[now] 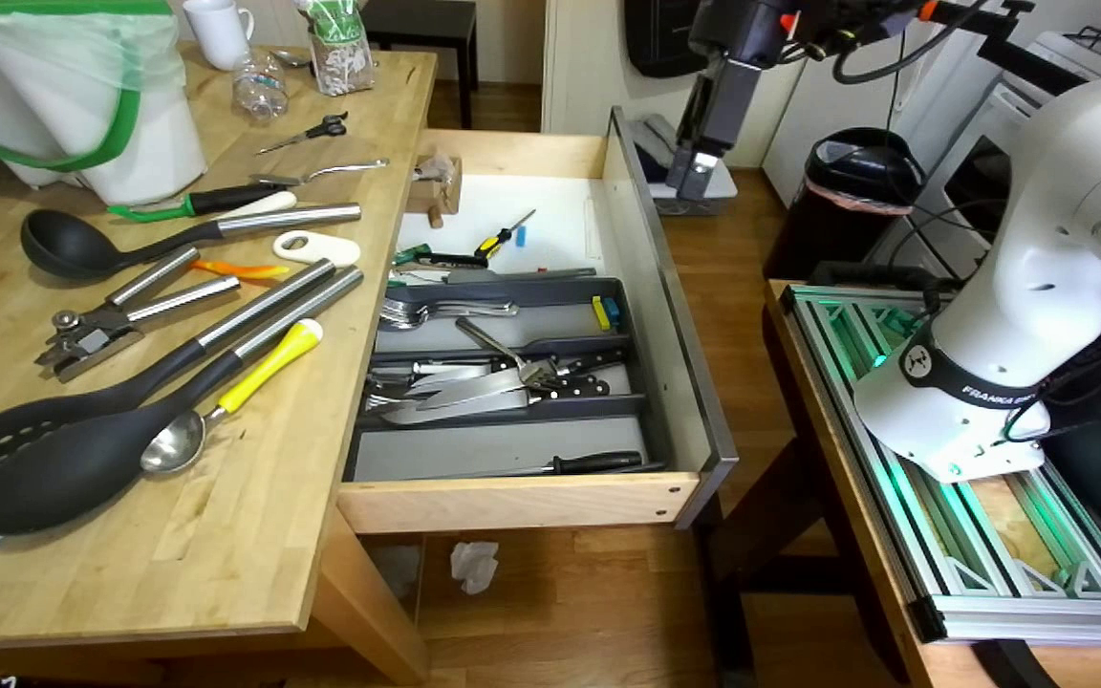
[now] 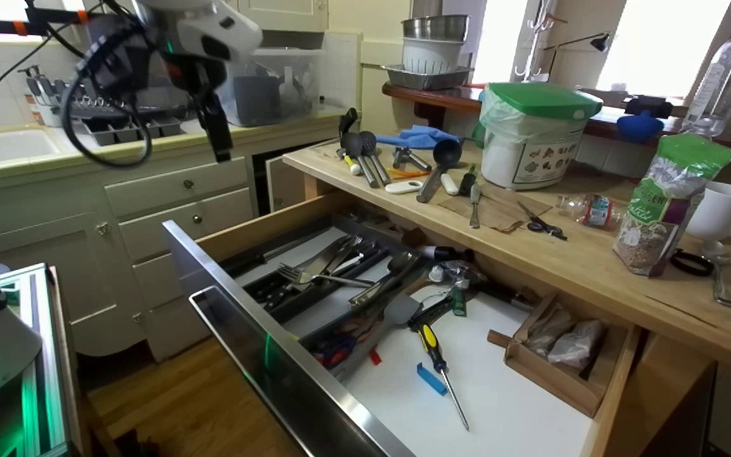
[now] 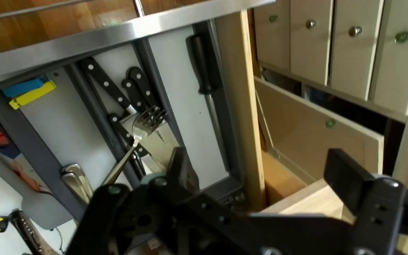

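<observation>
Black, block-tipped fingers [image 3: 176, 164] stand spread wide apart, raised above the contents of the pulled-out drawer [image 1: 662, 311]. Up and left of the fingers in the wrist view, a shiny metal fork [image 3: 143, 128] lies slantwise on a heap of black-handled, steel-bladed knives [image 3: 133, 95], its stem crossing a divider [image 3: 95, 109] of the dark grey plastic cutlery tray [image 3: 31, 141]; heap and divider crowd it from beneath. Left of the fingers lie stacked metal cutlery handles [image 3: 76, 182]. Up from the gap between the fingers, a black-handled steel rod [image 3: 205, 83] lies in the next compartment, along the drawer's pale wooden side wall [image 3: 237, 88]. In an exterior view, left of and well apart from the fingers, the pale wooden bench [image 1: 226, 564] carries a black plastic ladle [image 1: 73, 247] and a yellow-handled metal scoop [image 1: 269, 368].
</observation>
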